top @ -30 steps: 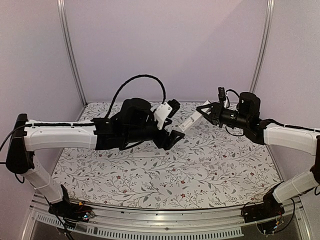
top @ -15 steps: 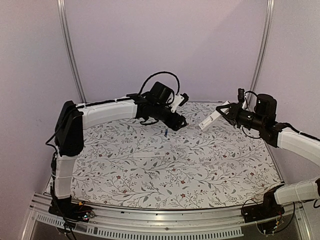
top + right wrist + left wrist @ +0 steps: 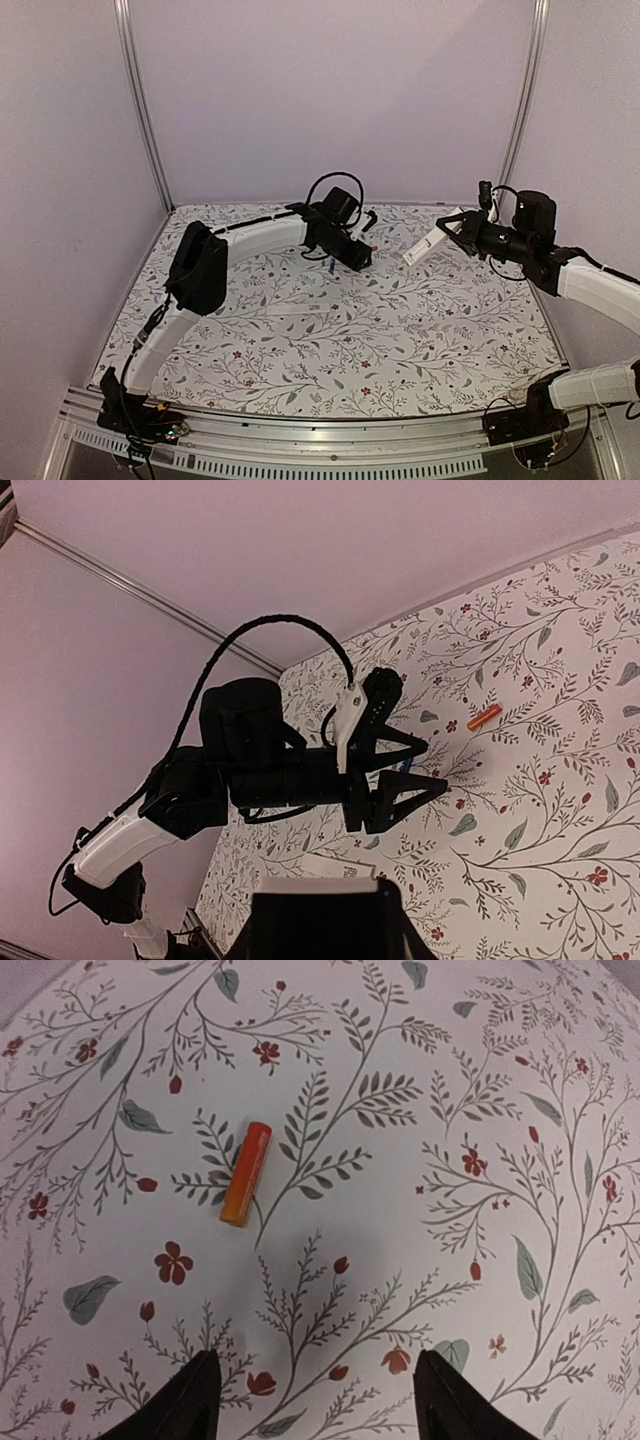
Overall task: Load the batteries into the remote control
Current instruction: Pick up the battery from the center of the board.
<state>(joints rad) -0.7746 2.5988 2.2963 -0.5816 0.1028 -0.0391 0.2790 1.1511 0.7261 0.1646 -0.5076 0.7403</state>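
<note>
The left fingers [image 3: 360, 254] hover wide just short of the orange battery [image 3: 246, 1173] on the desk [image 3: 400, 1210], while the right fingers [image 3: 452, 228] hold the remote [image 3: 424, 246] aloft.

One white remote [image 3: 425, 245], one orange battery [image 3: 246, 1173], one blue battery [image 3: 402, 766]

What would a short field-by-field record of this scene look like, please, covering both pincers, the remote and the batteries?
table: floral cover
orange battery: lying flat on the table, untouched
left pincer: open, empty, over the table, orange battery ahead of its fingertips
blue battery: only a sliver shows beside the left pincer
remote control: white, gripped at one end, slanting down toward the centre
right pincer: shut on the remote control, held above the table
</note>
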